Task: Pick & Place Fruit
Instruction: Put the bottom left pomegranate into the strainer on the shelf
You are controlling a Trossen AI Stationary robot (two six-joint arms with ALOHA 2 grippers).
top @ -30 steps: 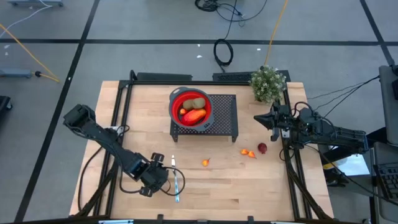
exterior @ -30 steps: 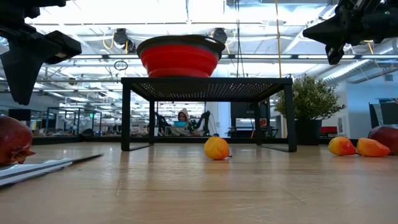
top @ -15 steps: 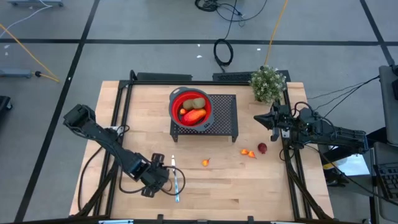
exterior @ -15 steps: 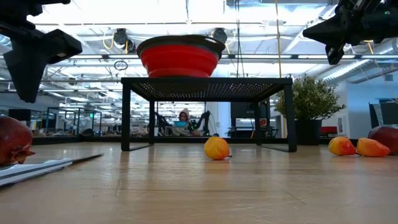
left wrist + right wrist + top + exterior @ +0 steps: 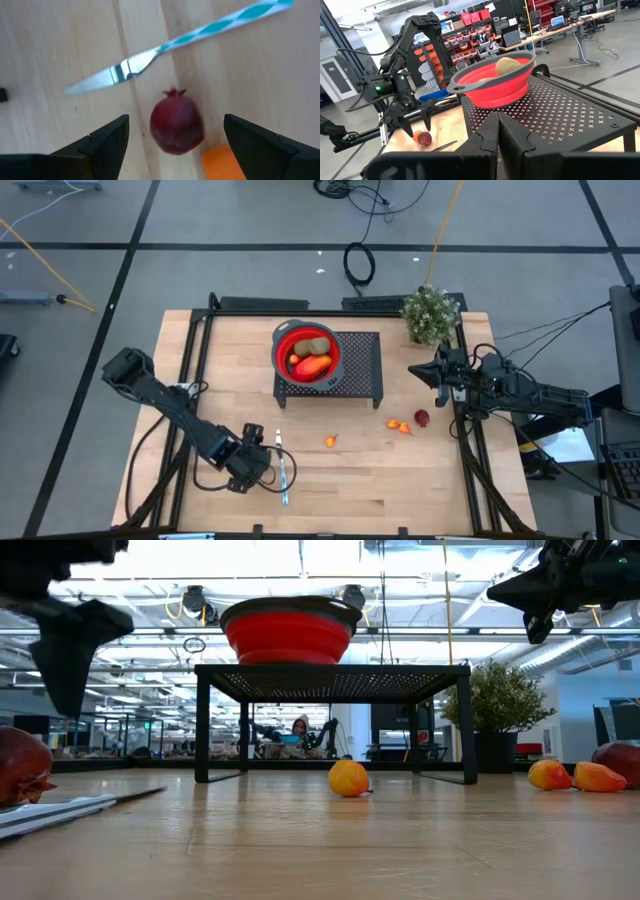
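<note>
Near edge of the bench [image 5: 400, 500]: the left tool [image 5: 172, 142] hovers with its fingers spread wide and released over a dark red fruit [image 5: 176, 125], which lies just beside a knife [image 5: 170, 45] and touches a small orange piece [image 5: 222, 162]. Mid-bench: one orange fruit [image 5: 330, 441] lies alone; two more [image 5: 400, 426] lie beside a dark red one [image 5: 422, 418]. Far side: a red bowl [image 5: 307, 351] holding fruit sits on a black rack [image 5: 362, 370]. The right tool [image 5: 497, 132] is clenched shut, empty, raised beside the rack.
</note>
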